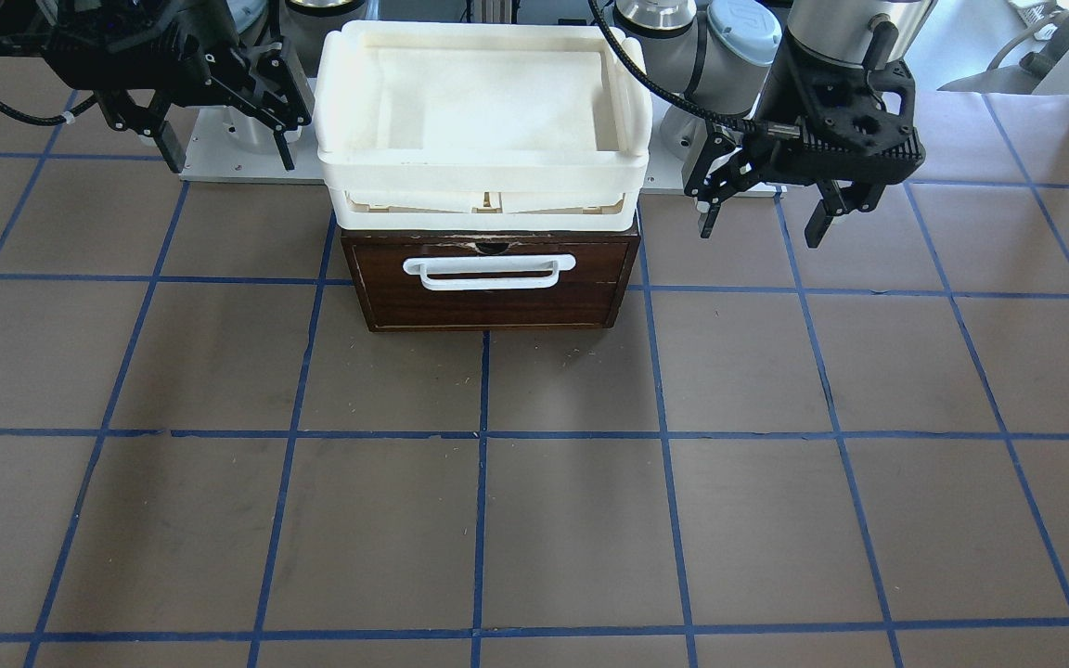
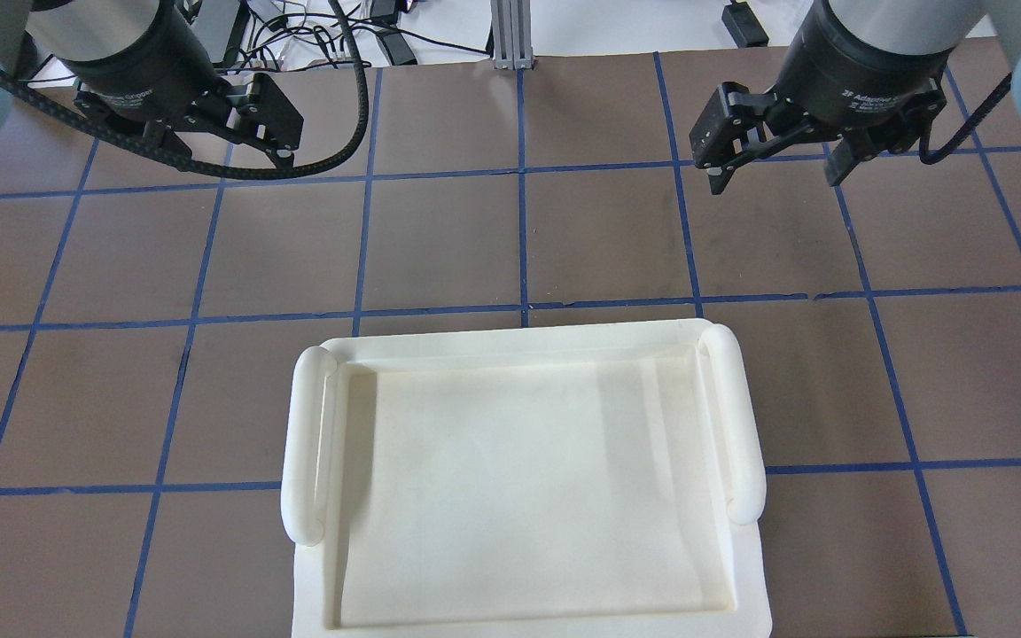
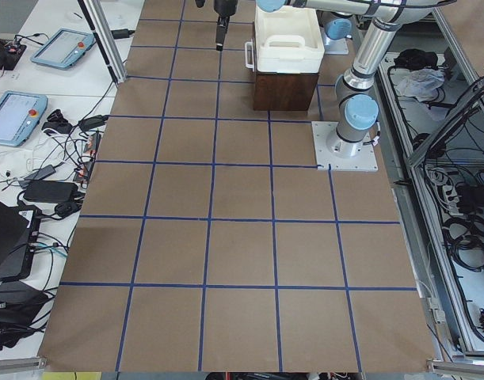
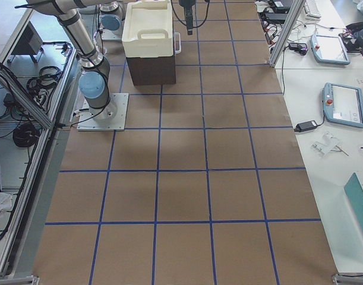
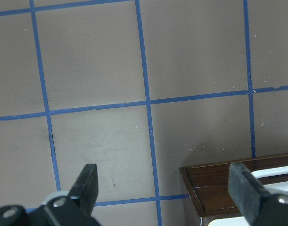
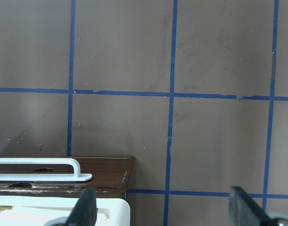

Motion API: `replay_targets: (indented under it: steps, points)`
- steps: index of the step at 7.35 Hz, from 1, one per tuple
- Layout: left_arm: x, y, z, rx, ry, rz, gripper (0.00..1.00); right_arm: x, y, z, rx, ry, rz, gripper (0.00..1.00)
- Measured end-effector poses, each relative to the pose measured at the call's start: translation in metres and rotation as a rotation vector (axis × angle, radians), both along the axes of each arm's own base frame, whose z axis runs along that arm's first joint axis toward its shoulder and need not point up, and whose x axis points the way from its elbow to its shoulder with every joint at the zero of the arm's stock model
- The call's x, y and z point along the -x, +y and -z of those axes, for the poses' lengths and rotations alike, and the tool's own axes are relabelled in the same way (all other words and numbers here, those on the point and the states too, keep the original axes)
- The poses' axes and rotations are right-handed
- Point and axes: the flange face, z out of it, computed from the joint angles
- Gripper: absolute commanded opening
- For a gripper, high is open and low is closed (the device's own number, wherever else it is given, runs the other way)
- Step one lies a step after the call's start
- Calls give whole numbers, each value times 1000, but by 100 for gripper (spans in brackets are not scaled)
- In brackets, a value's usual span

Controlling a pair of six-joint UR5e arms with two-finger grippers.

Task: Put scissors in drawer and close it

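The dark brown wooden drawer (image 1: 493, 301) stands at the table's middle near the robot's base, pushed in flush, its white bar handle (image 1: 488, 271) facing away from the robot. The scissors show in no view. My left gripper (image 1: 762, 223) hovers open and empty beside the drawer. In the left wrist view its fingers (image 5: 87, 183) stand wide apart above the table, with the drawer's corner (image 5: 228, 183) under one side. My right gripper (image 1: 226, 148) hovers open and empty on the other side. The right wrist view shows the drawer front (image 6: 106, 172) below its open fingers (image 6: 242, 207).
Two stacked white plastic trays (image 1: 483, 167) sit on top of the drawer box; the upper one (image 2: 519, 478) holds nothing. The brown table has a blue tape grid. Arm base plates (image 3: 344, 146) stand beside the box.
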Motion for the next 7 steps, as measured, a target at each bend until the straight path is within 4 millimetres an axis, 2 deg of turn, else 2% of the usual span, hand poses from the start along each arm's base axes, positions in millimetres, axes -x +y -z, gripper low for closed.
replay_targets:
  steps: [7]
  points:
    - [3, -3, 5, -10, 10, -13, 100, 0, 0, 0, -1, -2, 0, 100]
